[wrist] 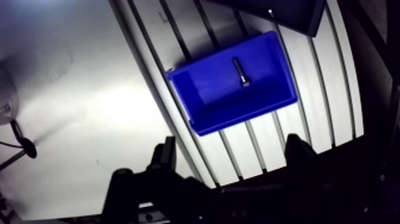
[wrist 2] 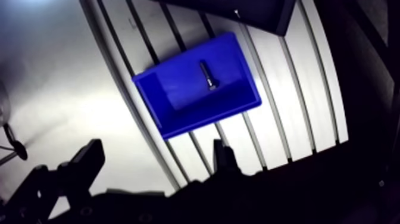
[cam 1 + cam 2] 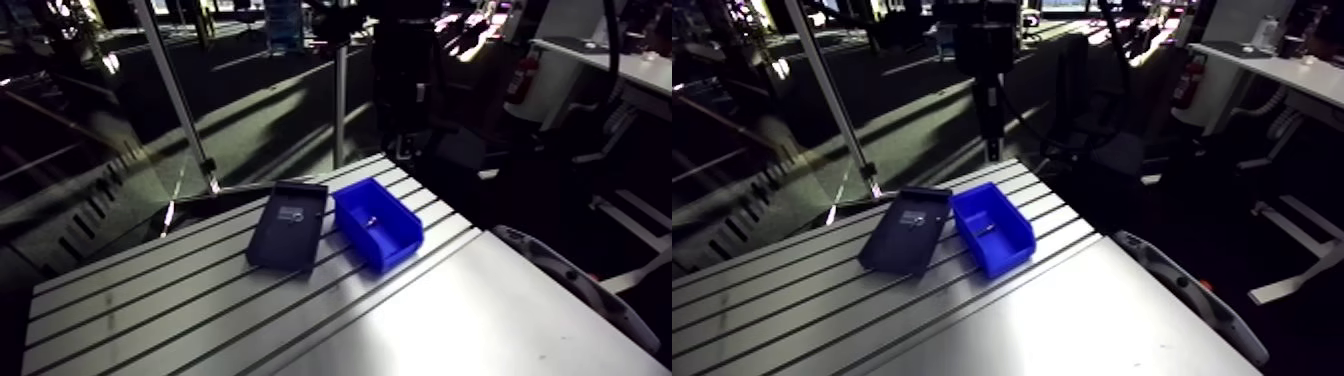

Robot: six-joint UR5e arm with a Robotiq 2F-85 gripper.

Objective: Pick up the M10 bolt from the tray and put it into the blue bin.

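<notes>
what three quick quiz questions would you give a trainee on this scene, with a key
1. True or false: the bolt lies inside the blue bin.
2. Pick one: the gripper is A) shut on the bolt, B) open and holding nothing, C) shut on the bin's rim.
3. Fill in: the dark tray lies beside the ____.
Key: 1 true; 2 B; 3 blue bin.

On table (image 3: 200,320): blue bin (image 3: 396,250), perhaps tray (image 3: 278,245)
</notes>
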